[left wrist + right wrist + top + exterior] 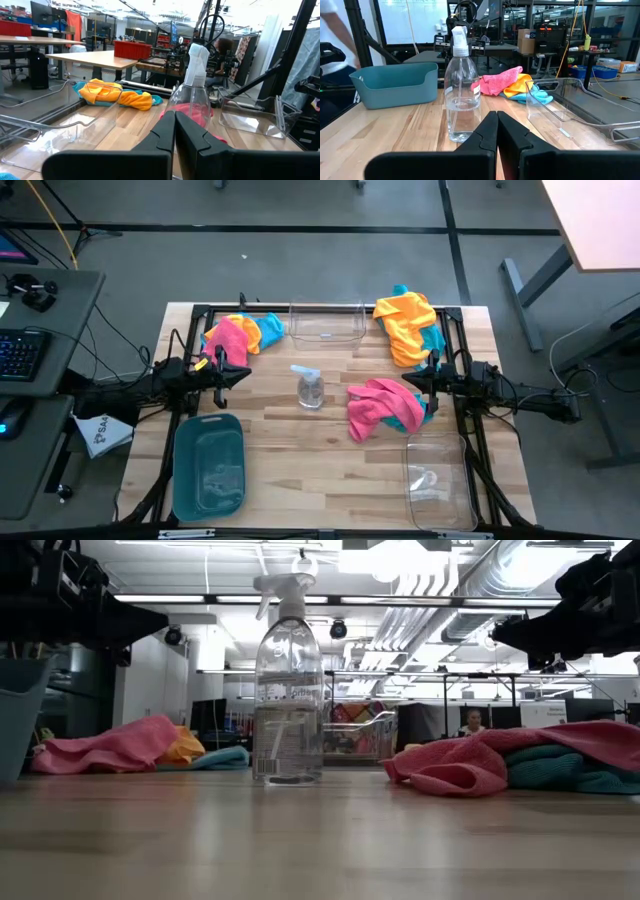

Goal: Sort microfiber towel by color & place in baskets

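Three towel piles lie on the table. A pink, orange and blue pile point(240, 335) sits far left, an orange and teal pile point(408, 325) far right, and a pink and teal pile point(385, 406) right of centre. The teal basket point(208, 465) stands near left. One clear basket point(327, 322) stands at the far middle, the other point(438, 478) near right. My left gripper point(236, 372) hovers shut left of centre, pointing right point(175, 127). My right gripper point(416, 384) hovers shut above the right end of the pink and teal pile, pointing left point(497, 127).
A clear spray bottle point(310, 388) stands upright at the table's centre, between the two grippers point(288, 690). Bare wood lies in the near middle between the teal basket and the near clear basket. A black frame runs along the table's far and side edges.
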